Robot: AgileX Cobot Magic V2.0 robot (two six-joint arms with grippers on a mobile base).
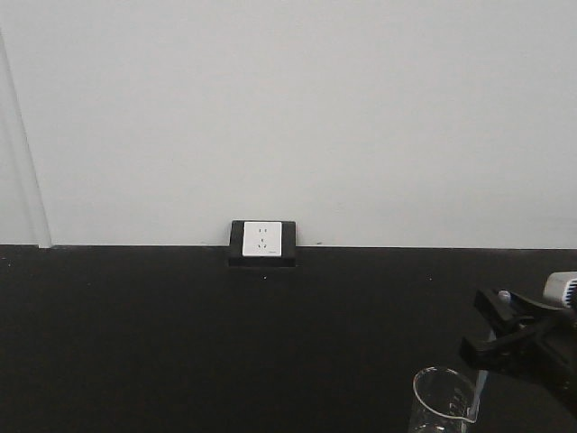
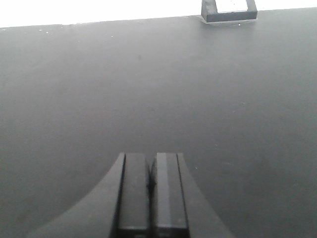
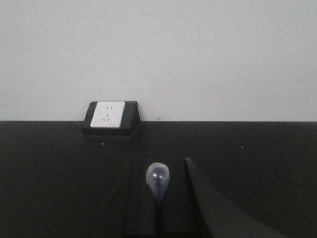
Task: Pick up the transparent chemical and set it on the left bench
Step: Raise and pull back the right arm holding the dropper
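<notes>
Two arms; right end effector (image 3: pixel 158 198) clamps the transparent pipette (image 3: pixel 157 178); left end effector (image 2: pixel 151 171) sits pressed together over black bench (image 2: pixel 148 89).

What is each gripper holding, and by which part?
The right gripper holds the pipette just below its bulb, jaws shut; the left gripper is shut on nothing.

Soft even light leaves the black worktop (image 1: pixel 180 343) grainy, the wall (image 2: pixel 99 10) overexposed.
</notes>
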